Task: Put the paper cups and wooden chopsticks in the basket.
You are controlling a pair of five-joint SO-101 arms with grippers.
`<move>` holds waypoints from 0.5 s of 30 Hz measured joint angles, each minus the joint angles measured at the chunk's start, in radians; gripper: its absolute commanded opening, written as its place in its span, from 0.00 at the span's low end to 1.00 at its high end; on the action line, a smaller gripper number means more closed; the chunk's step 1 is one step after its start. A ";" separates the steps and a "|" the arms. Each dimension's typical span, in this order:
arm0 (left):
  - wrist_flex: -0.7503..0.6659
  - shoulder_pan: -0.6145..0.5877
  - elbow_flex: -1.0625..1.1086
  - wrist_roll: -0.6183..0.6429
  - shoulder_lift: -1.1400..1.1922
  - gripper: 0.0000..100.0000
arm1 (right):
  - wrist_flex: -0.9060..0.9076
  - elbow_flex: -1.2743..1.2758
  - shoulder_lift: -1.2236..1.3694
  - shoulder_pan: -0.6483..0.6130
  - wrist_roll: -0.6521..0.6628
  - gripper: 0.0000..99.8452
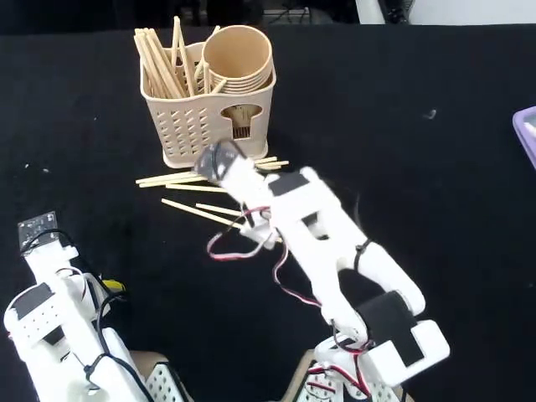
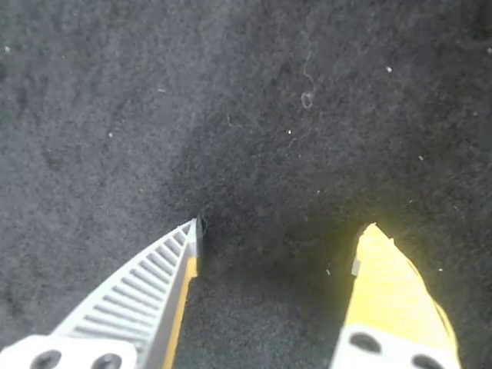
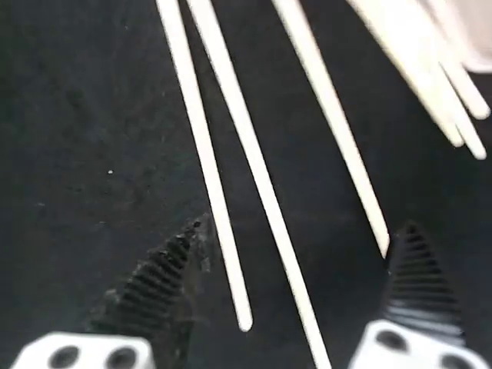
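A beige slotted basket (image 1: 194, 127) stands at the back of the black table. It holds stacked paper cups (image 1: 239, 54) and a bundle of wooden chopsticks (image 1: 163, 63). Several loose chopsticks (image 1: 180, 178) lie on the cloth in front of the basket. My right gripper (image 1: 219, 163) hovers low over them, just before the basket's front wall. In its wrist view the right gripper (image 3: 300, 238) is open, with two chopsticks (image 3: 254, 169) running between its fingers and a third (image 3: 330, 115) beside one tip. My left gripper (image 2: 280, 231) is open over bare cloth at the near left (image 1: 38, 230).
A purple object (image 1: 526, 130) pokes in at the table's right edge. Red wires (image 1: 243, 247) loop off the right arm above the cloth. The black cloth (image 1: 419, 167) stretches free to the right of the basket.
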 measured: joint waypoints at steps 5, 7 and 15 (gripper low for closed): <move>0.000 0.000 0.000 0.000 0.000 0.32 | -0.041 0.009 0.098 0.037 0.041 0.32; -0.002 0.000 0.005 0.000 -0.002 0.32 | -0.041 0.009 0.140 0.037 0.043 0.31; -0.002 0.000 0.008 0.000 -0.008 0.32 | -0.012 -0.032 0.163 0.041 0.043 0.02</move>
